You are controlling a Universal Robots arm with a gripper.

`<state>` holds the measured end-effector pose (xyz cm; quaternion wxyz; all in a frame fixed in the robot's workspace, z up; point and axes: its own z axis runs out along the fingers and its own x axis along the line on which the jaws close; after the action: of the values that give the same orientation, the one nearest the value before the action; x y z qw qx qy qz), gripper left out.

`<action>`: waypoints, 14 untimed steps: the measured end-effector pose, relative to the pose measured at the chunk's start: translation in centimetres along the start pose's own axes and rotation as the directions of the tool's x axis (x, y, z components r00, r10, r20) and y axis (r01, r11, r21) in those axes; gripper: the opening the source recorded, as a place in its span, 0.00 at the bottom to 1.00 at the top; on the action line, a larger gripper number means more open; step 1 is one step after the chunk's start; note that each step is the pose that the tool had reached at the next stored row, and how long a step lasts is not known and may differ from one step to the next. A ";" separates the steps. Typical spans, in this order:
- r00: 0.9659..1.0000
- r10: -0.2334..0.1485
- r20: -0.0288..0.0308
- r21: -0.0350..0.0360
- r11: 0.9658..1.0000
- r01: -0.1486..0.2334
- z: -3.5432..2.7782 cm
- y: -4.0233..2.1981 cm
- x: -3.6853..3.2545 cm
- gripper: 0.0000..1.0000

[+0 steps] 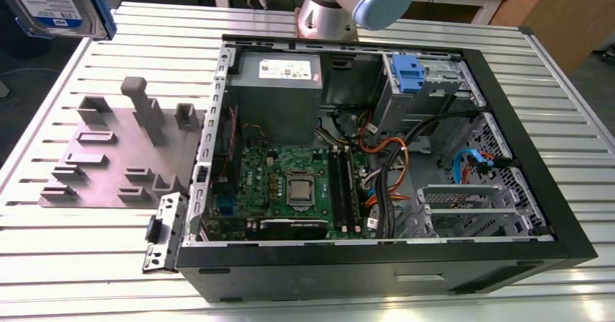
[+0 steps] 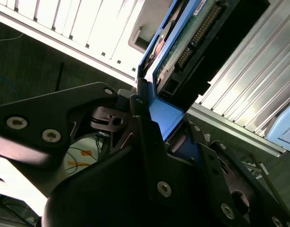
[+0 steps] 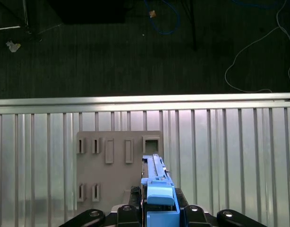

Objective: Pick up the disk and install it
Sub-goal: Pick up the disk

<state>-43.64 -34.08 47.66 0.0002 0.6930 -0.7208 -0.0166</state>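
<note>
while the black metal pincer (image 2: pixel 166 120) is closed on the blue plastic rail of the disk (image 2: pixel 192 38), the drive hangs clear of the bench, touching nothing else. in the second wrist view its underside shows a green circuit board and a row of connector pins, with dark bolted finger links pressed against the blue rail from both sides. in the first wrist view the disk (image 3: pixel 157 189) is seen edge-on, a thin blue and silver slab held in the pincer (image 3: pixel 159 210) above the flat grey fixture plate (image 3: pixel 116 161), which has rectangular slots and lies near one long edge of the ribbed aluminium bench (image 3: pixel 230 151).

in the exterior view the disk (image 1: pixel 57 5) sits high over the bench corner at the exterior view's left, its silver face, white-and-blue label and blue rail cut off by the frame. the arm (image 1: pixel 356 5) shows as a silver column with a pale blue cap at the bench's far edge; its remaining links are out of frame. an open black computer case (image 1: pixel 384 271) lies on the bench (image 1: pixel 96 264), with a green motherboard (image 1: pixel 288 185), a grey power supply box (image 1: pixel 279 70) and tangled cables inside.
</note>
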 end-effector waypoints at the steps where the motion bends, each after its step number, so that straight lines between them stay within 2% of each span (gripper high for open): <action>1: 1.000 0.000 0.000 0.000 1.000 0.000 0.00 -0.08 0.00 0.36; 10: 1.000 0.000 0.000 0.000 1.000 0.000 -0.02 -0.82 -0.04 0.36; 14: 1.000 0.000 0.000 0.000 1.000 0.000 -0.02 -0.93 -0.04 0.36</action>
<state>-42.71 -34.08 47.66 0.0002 0.6929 -0.7208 -0.0167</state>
